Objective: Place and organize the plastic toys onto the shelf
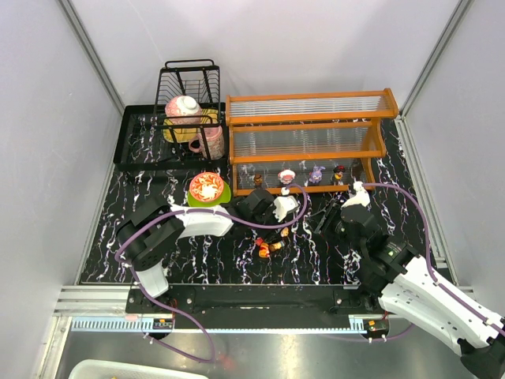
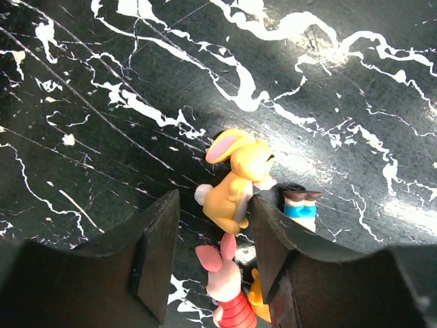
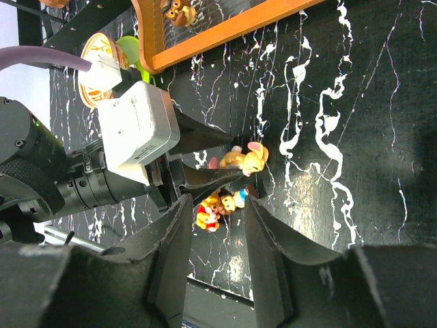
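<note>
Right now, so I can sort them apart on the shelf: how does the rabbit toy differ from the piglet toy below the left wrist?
Colour: the rabbit toy is orange-yellow with a pink-lined ear; the piglet toy is pink with a red striped body. Place: the rabbit toy lies at the left gripper's fingertips, close against one finger; the piglet toy lies further back between the fingers. Both lie on the black marbled table.

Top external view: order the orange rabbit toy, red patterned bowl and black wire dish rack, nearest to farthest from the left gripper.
1. orange rabbit toy, between the left gripper's fingers.
2. red patterned bowl, to its left.
3. black wire dish rack, far back left.
</note>
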Available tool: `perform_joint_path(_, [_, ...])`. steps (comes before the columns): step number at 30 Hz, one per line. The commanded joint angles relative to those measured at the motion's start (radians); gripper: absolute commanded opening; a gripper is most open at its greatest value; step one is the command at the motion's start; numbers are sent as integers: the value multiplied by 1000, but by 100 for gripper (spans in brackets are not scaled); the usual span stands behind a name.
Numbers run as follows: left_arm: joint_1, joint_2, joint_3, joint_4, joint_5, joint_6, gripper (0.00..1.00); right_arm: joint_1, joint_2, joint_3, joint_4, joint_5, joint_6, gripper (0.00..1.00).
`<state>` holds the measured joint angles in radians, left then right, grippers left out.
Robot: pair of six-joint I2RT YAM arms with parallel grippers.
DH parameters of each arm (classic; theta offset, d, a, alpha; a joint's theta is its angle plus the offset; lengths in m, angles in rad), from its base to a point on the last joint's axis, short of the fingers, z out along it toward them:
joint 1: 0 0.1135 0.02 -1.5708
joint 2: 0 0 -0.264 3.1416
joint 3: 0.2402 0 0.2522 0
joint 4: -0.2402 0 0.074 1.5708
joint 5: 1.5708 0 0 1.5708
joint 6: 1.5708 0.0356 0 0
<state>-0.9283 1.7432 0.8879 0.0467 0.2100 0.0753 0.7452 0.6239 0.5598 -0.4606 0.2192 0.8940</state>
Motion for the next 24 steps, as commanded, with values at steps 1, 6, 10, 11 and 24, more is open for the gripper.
perform_joint_path(1, [2,18,14,18,37,-8,48,-3,0,6,13,26,8,42])
perform_joint_path(6, [2,19,20,10,46,-20,39,-3,-9,11,16,25,25,42])
perform_joint_path(10, [2,10,10,24,66,-32,27,-4,-30,5,17,32,39,42])
perform_joint_path(11, [3,7,9,25,71,-37,25,-1,-33,2,17,34,43,41])
perform_joint_path(24, [5,-148,-37,65,80,-201,0,-1,-131,-61,66,71,135,40])
